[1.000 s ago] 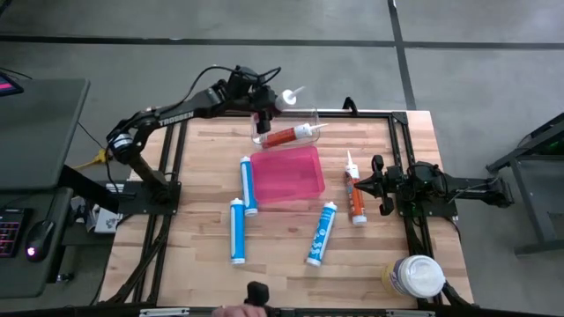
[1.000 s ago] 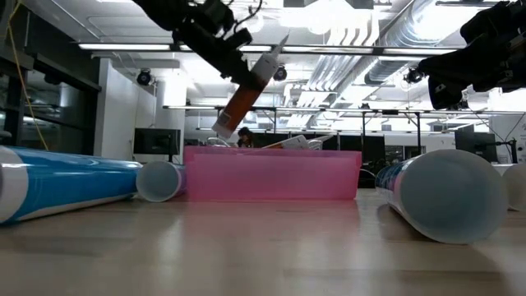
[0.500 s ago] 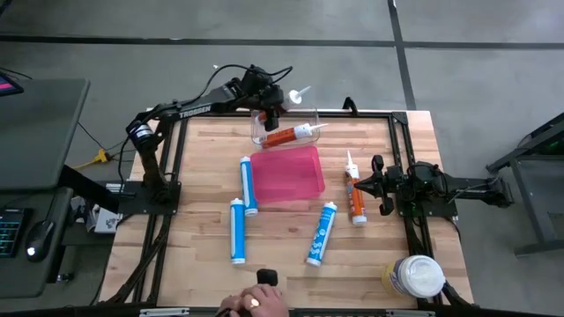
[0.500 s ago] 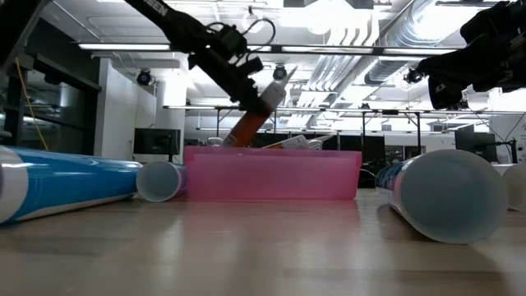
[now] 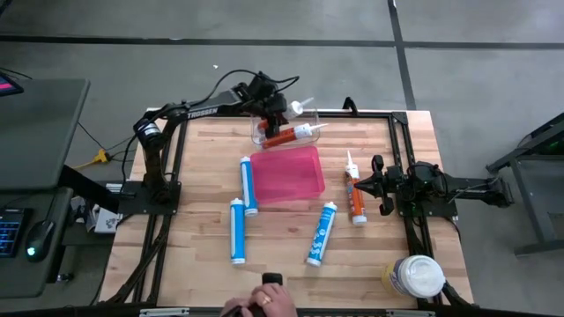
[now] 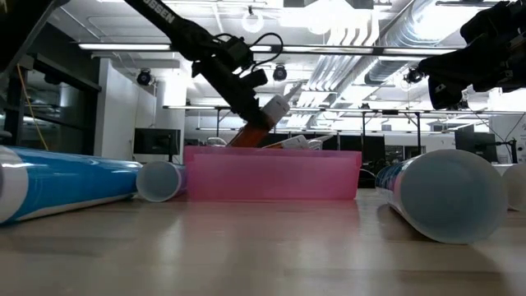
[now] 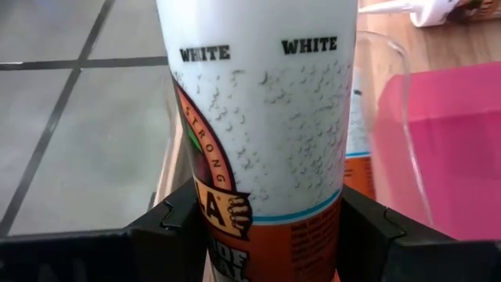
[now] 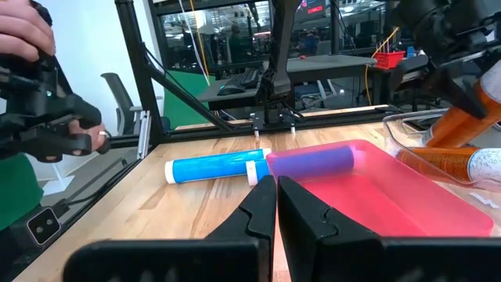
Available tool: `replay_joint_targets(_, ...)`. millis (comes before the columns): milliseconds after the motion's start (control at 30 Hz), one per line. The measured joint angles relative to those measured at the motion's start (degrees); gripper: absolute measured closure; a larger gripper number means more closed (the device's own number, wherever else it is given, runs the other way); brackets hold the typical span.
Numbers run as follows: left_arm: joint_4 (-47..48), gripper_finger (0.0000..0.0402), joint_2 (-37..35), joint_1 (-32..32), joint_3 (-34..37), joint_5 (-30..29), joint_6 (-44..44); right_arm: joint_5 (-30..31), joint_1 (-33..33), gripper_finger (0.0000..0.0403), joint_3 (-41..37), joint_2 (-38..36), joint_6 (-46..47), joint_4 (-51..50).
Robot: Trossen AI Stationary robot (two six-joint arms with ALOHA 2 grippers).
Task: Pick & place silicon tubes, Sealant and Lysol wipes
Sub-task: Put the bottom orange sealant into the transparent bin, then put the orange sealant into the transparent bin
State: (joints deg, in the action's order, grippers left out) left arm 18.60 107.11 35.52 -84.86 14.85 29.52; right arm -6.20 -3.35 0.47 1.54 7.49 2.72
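Sealant tube (image 5: 287,117), orange w/ white top, is sitting clamped in left gripper (image 5: 275,114) and now dipping into clear tray (image 5: 310,117) at desk's (image 5: 282,246) far edge; a sec ago it was hanging higher. A 2nd orange tube (image 5: 293,134) is already lying in there. Release probably coming next. Right gripper (image 5: 377,185) is waiting w/ fingers pressed together, nothing held, by another orange tube (image 5: 355,199). Lysol wipes (image 5: 414,276) are standing at near right corner.

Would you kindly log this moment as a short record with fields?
left gripper: over the clear bin at the far edge, shut on an orange-and-white cartridge
clear bin contents: another orange cartridge
right gripper: jaws shut, holding nothing, beside an orange tube
pink tray: mid-table
blue tubes: three lie on the wood
Lysol wipes: near right corner
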Motion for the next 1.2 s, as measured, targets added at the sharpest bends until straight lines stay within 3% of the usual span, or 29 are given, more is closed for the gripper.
replay_joint_targets(633,3.5,0.0218,2.2,-1.5,0.1,-0.4,-1.3,0.0,0.0,0.0391,0.0,0.0,0.0,0.0)
replay_joint_targets(900,3.4,0.0094,2.1,-1.6,0.0,-0.5,-2.2,0.0,0.0,0.0391,0.0,0.0,0.0,0.0)
replay_joint_targets(1200,3.3,0.0096,2.1,-1.6,0.0,-1.6,-3.0,0.0,0.0,0.0391,0.0,0.0,0.0,0.0)
